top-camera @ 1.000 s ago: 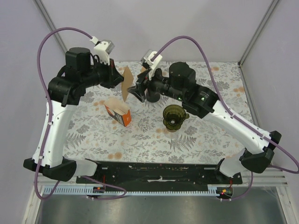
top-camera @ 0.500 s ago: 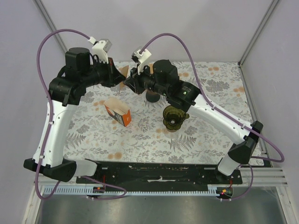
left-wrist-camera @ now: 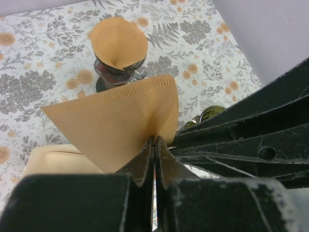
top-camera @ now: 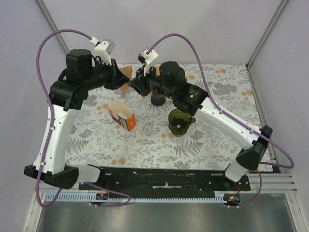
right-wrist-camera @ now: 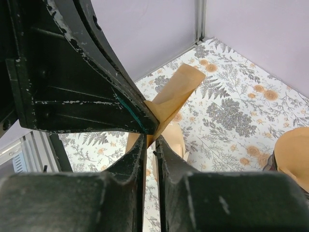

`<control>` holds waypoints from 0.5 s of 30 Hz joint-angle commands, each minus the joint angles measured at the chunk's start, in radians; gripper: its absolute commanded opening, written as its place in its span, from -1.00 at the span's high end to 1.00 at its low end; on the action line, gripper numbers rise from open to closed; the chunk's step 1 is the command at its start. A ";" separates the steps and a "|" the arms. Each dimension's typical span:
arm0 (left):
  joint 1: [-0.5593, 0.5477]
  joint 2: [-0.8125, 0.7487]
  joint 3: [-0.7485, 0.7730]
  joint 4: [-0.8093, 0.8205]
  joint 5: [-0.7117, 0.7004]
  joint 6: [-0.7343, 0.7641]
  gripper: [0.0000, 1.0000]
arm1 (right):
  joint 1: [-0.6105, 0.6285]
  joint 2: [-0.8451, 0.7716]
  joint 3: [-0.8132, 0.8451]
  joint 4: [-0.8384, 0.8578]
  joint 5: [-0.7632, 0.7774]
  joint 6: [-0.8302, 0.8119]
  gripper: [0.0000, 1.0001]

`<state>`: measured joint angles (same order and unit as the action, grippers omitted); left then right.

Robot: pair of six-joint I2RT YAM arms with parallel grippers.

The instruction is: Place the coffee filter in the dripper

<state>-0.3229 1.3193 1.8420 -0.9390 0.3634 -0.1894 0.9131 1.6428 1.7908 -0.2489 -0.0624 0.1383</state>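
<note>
Over the last sec the right gripper (right-wrist-camera: 150,141) swung in to meet the left gripper (left-wrist-camera: 155,141), and its jaws came nearly together on a lip of the coffee filter (left-wrist-camera: 116,118), prob. to peel one layer open. The left gripper was pressed tight on the filter's corner, holding it off the table (top-camera: 217,96) as a flat fan so the other arm could reach it. Base-ward and left of both lay the filter box (top-camera: 121,116). Base-ward and right stood the empty dripper (top-camera: 178,121), w/ a second dripper (left-wrist-camera: 117,72), already lined, just beyond the tips.
</note>
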 commanded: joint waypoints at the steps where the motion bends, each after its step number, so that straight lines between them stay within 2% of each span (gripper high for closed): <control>1: -0.005 -0.035 0.011 0.000 -0.003 0.044 0.96 | -0.026 -0.034 -0.016 0.048 0.049 -0.002 0.62; 6: -0.007 -0.032 0.011 -0.001 -0.006 0.045 0.96 | -0.031 -0.046 -0.013 0.048 0.000 -0.011 0.37; 15: -0.007 -0.028 0.016 0.005 0.034 0.039 0.96 | -0.033 -0.017 0.010 0.059 -0.013 0.006 0.36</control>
<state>-0.3275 1.3106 1.8420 -0.9474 0.3660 -0.1738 0.8799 1.6356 1.7737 -0.2398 -0.0696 0.1345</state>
